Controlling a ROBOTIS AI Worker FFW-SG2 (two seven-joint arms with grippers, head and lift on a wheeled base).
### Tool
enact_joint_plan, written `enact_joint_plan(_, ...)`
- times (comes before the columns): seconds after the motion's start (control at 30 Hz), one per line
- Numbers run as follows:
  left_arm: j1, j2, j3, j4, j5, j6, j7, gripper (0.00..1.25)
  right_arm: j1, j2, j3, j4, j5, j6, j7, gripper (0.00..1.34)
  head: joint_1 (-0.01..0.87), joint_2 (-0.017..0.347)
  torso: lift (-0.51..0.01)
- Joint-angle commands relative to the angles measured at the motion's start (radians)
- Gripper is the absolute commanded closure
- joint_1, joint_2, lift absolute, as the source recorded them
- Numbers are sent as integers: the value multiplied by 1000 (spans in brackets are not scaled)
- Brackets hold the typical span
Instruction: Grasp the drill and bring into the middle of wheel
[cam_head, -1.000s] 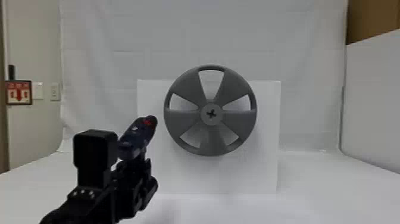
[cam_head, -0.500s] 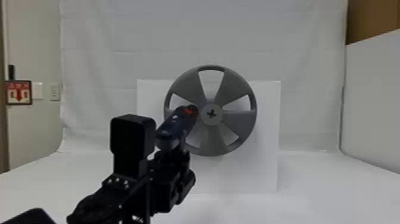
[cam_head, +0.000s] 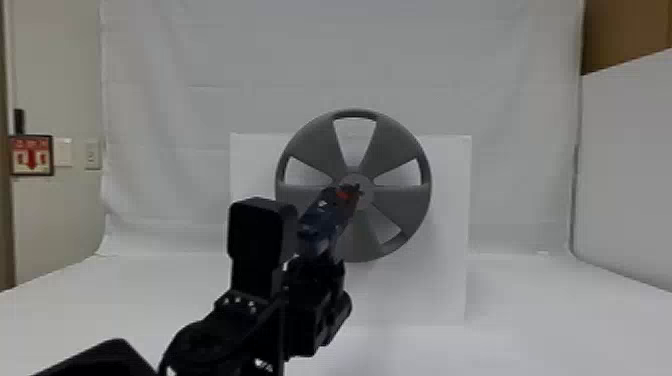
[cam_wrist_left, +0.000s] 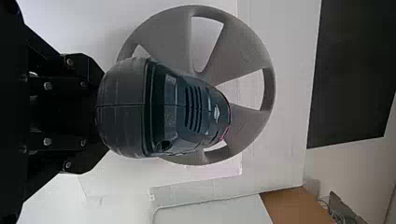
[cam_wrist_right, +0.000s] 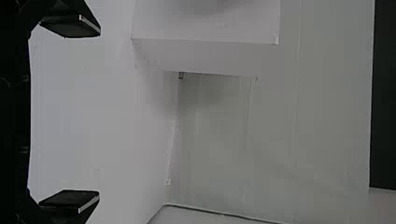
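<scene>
Drill (cam_head: 322, 220) held up in the air over the white worktop (cam_head: 550, 325), dark blue body, red patch near its nose; nose aimed away from the robot, towards the wheel (cam_head: 312, 145). From the head view, the nose overlaps the wheel's round hub (cam_head: 366, 192), by the dark cross at its middle; whether the two touch, I cannot tell. Left gripper (cam_head: 320, 262) has the drill: fingers closed in on its lower part, the tips hidden by the tool, so the exact gap cannot be read. In the left wrist view, the drill's rounded black end is close to the gripper, vent slots along the casing, grey spokes of the wheel beyond. Right gripper (cam_wrist_right: 95, 113) noted in its own wrist view: fingers spread wide apart, nothing between them. Wheel upright, grey, five broad spokes with openings between, in front of a white panel (cam_head: 450, 280). Black box-shaped housing (cam_head: 260, 240) stands up from the left arm, beside the drill. Behind it all, a pale cloth backdrop (cam_head: 300, 55) with faint creases; red and white sign (cam_head: 31, 155) on the wall, robot's left; brown surface (cam_head: 625, 30) high on its right.
</scene>
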Motion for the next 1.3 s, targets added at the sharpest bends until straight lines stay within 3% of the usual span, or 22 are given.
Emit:
enact_joint_plan(0.0, -17, -7, -13, 30, -10, -16, 0, 1222, 0, 0, 3, 0, 4, 3, -1, 79, 54, 31, -403)
enact_joint_plan(1.27, -98, -35, -33, 229, -30, -113, -38, 1222, 0, -1, 18, 0, 19, 7, -1, 79, 54, 31, -403)
